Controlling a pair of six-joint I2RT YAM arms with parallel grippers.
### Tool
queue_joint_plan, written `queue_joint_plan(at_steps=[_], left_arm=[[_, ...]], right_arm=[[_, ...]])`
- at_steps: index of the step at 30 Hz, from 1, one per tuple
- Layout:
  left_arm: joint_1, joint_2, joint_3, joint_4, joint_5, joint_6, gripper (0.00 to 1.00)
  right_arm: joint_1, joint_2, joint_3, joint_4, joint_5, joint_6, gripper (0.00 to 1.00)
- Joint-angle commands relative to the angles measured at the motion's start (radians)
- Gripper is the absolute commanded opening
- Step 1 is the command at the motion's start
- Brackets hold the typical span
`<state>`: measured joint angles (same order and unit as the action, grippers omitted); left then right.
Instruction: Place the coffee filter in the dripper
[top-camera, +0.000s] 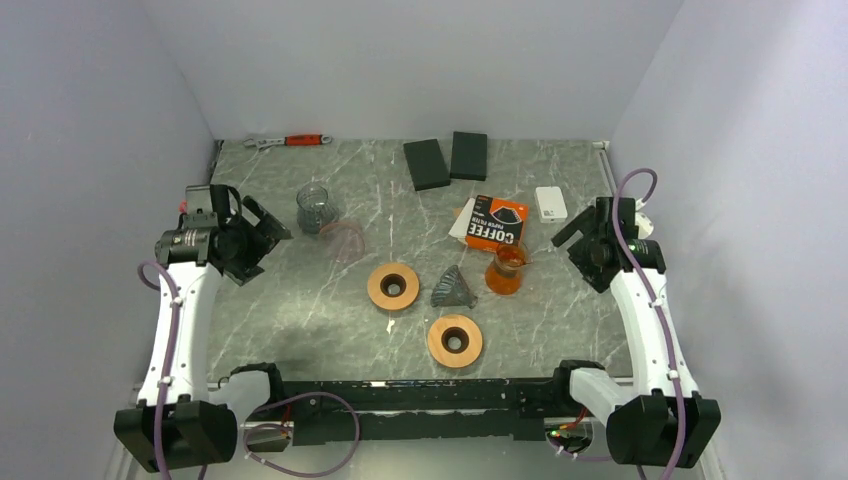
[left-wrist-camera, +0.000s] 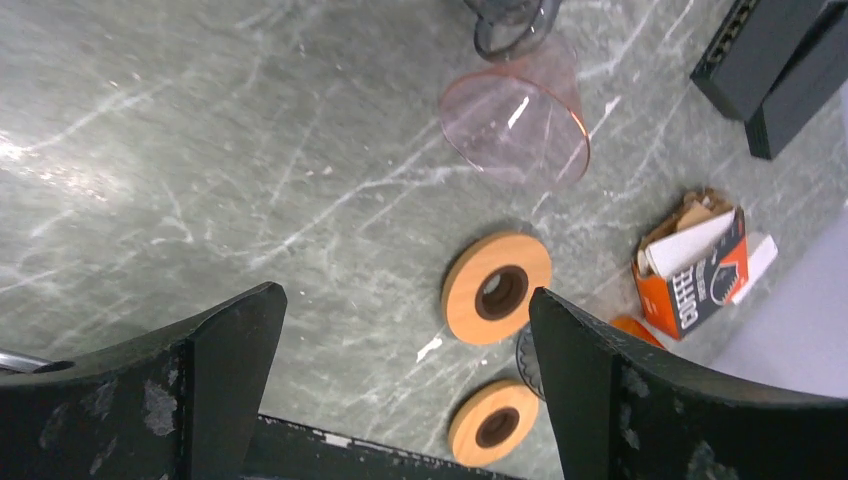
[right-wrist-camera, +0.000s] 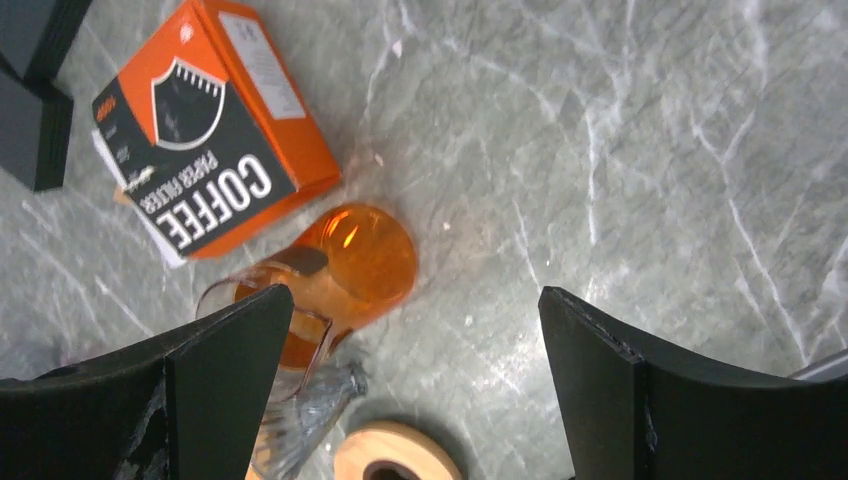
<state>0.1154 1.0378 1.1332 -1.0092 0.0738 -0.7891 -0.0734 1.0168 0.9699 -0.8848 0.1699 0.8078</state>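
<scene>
Top external view: white paper coffee filters (top-camera: 461, 226) poke from the open end of the orange-and-black cardboard filter box (top-camera: 497, 222). The box lies flat on the grey marbled counter (top-camera: 300, 330), just beside the clear orange carafe (top-camera: 507, 268). The right hand (top-camera: 578, 245) hangs near both, fingers apart and empty. The left hand (top-camera: 262, 228) is also apart and empty, well away. The thin stacked papers may come out several together. The light box may slide under a pinch and knock the carafe, which seems to stand upright, though that's hard to confirm.
</scene>
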Motion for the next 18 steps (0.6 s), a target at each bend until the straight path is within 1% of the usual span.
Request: queue_joint_plan(at_steps=[1,4,8,9,11,14,18], left_arm=[[0.001,0.043,-0.003,0.014,0.156,0.002,0.99],[0.0,0.082,-0.007,0.017,0.221,0.004,0.99],[-0.021,0.122,-0.065,0.116,0.378,-0.004,0.99],[-0.038,0.134,-0.077,0.134,0.388,-0.019,0.99],[-0.097,0.164,-0.091,0.16,0.383,-0.05,0.99],[-0.213,0.202,-0.099,0.203,0.351,-0.092,0.99],[-0.365,0.241,-0.09,0.261,0.291,-0.155,0.99]], right_arm=[[0.0,-0.008,0.085,-0.074,-0.125,-0.058,1.0],[0.0,-0.006,0.12,-0.081,-0.242,-0.112,1.0],[0.0,0.006,0.132,-0.079,-0.361,-0.159,1.0],[0.0,0.009,0.128,-0.074,-0.38,-0.168,1.0],[0.0,0.018,0.109,-0.054,-0.437,-0.182,1.0],[0.001,0.031,0.076,-0.034,-0.514,-0.205,1.0],[0.001,0.067,0.027,-0.034,-0.54,-0.243,0.99]])
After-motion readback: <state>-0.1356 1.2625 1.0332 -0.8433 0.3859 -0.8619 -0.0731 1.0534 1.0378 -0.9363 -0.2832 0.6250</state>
